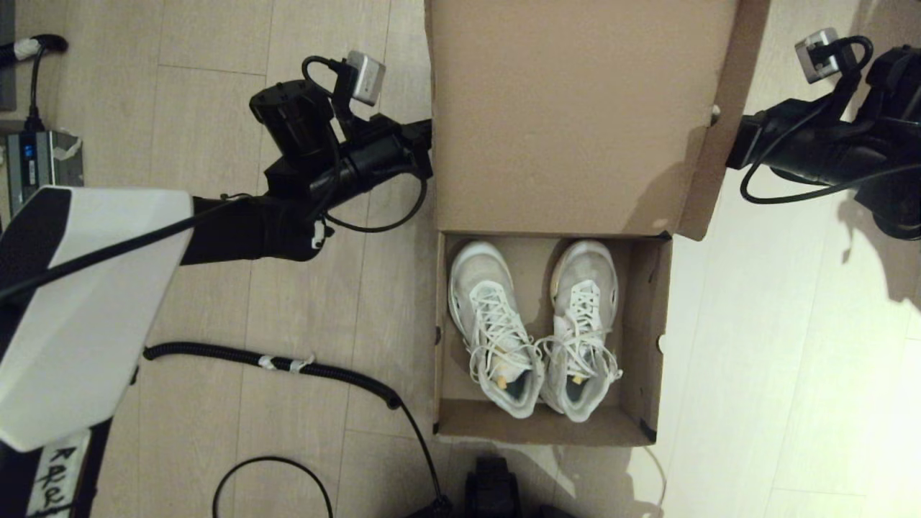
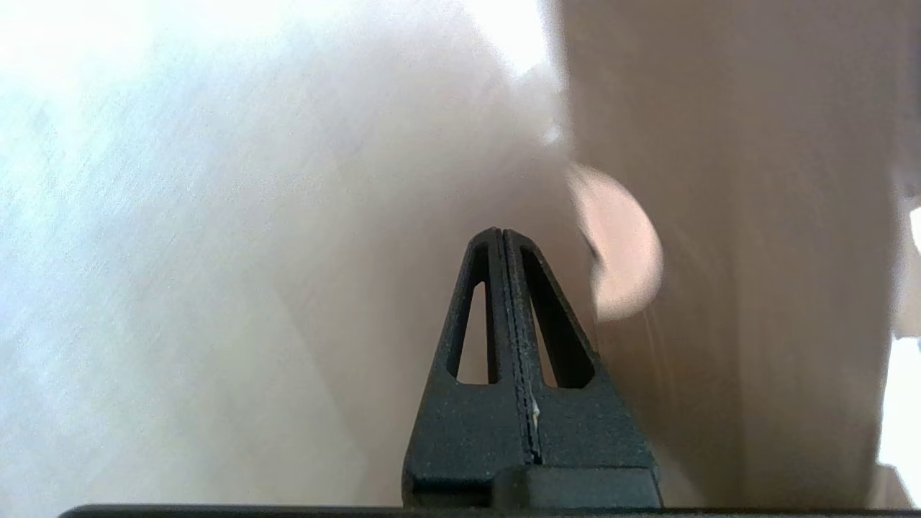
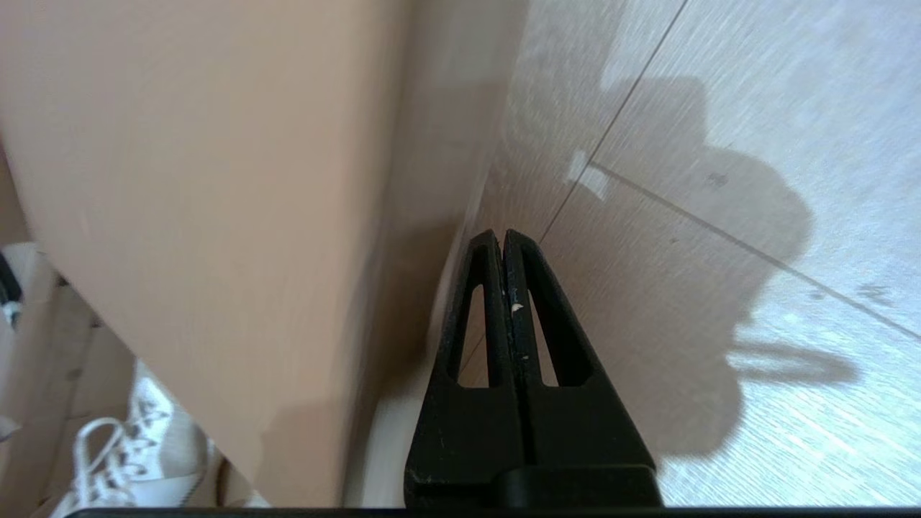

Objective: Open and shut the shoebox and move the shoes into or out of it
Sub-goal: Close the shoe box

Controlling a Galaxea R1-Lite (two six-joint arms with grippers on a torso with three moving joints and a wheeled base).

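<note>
the shoebox (image 1: 547,424) sits on the floor at centre frame in the head view, its lid (image 1: 568,115) swung up and back so that it fills the upper middle. the shoes (image 1: 536,327) lie side by side on the bottom of the box, toes toward the lid hinge, heels toward the lower edge, touching or nearly so at the laces.

the left gripper (image 2: 504,237) is at the lid's left edge, upper left of centre, and the right gripper (image 3: 501,236) is at the lid's right flap, upper right. each has its jaws pressed together with nothing between them, so they look set to push on the lid rather than pinch it.

the lid is probably light, thin cardboard, stiff across the panel but floppy at its side flaps; pushing on the panel near the outer edge, both sides together, should swing it evenly, while a push on one flap alone could twist it. the shoes look light and soft in the mesh upper, firm at the sole; the heel collar or tongue seems the best hold.

open floor lies on both sides of the box. cables (image 1: 288,363) run across the lower left, well apart from the lid. the box walls leave little room beside either shoe, more in front of the heels.
</note>
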